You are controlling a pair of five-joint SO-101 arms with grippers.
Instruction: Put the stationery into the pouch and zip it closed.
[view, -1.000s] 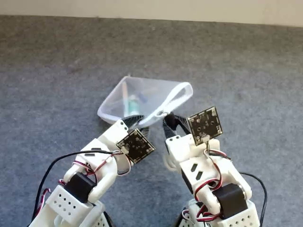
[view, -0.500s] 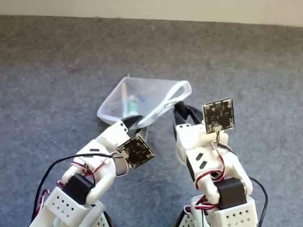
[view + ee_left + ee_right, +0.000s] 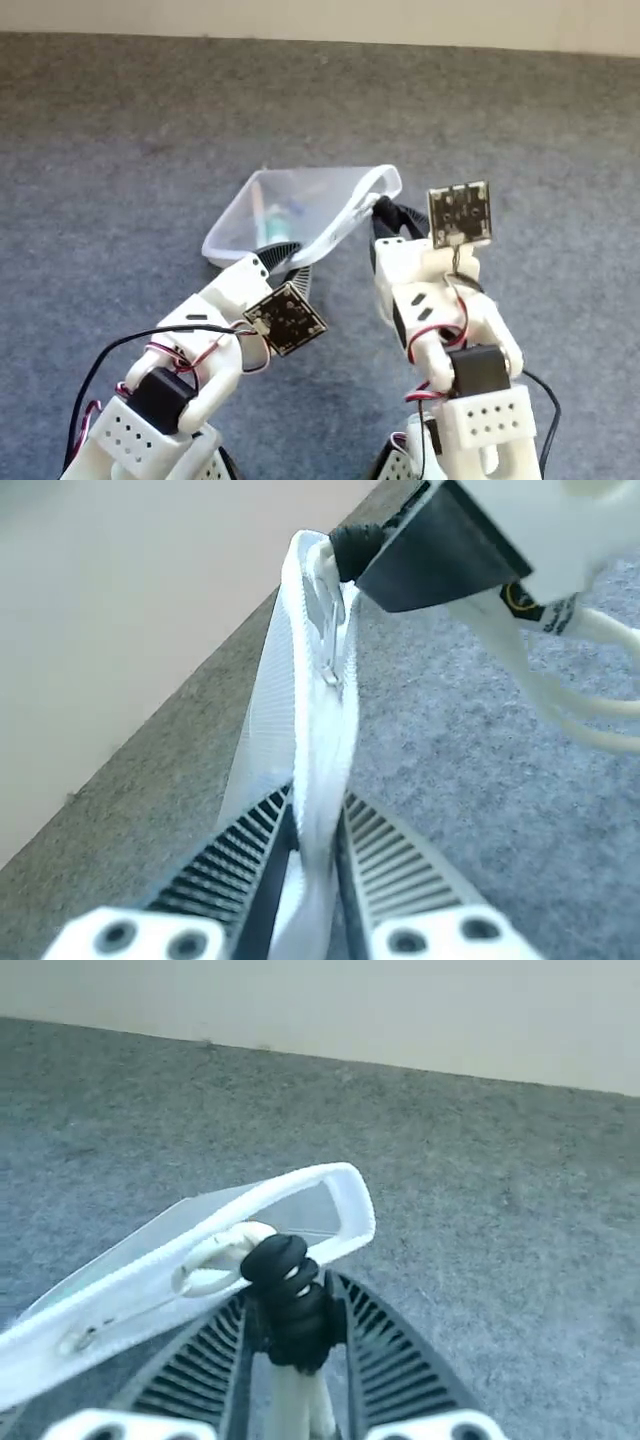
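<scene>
Translucent plastic forms the walls of the pouch (image 3: 290,205), which lies on the grey, carpet-like tabletop (image 3: 120,150), well back from its far edge and about midway across. The stationery (image 3: 268,212) is seen through the wall, inside the pouch, as a few slender items; their kinds cannot be made out.

The left gripper (image 3: 305,830) is closed tight on the white zip tape (image 3: 300,690), with the fabric pinched between both ribbed fingers at the end of the mouth nearer the arms. The right gripper (image 3: 295,1310) is closed on the black pull cord (image 3: 285,1280), which is knotted to the slider (image 3: 215,1255) short of the opposite corner of the mouth. The tape between the two grippers is drawn taut, with one edge of the pouch lifted off the tabletop.

The pouch is judged light and limp: it is likely to fold or drag unless one end is anchored. The woven tape is judged the soundest place to hold, being rougher and stronger than the slick film. The cord is judged soft and liable to slip or stretch, so a grip close to the slider is advised. The zip appears to be drawn only part of the way, and the mouth still gapes beyond the slider.
</scene>
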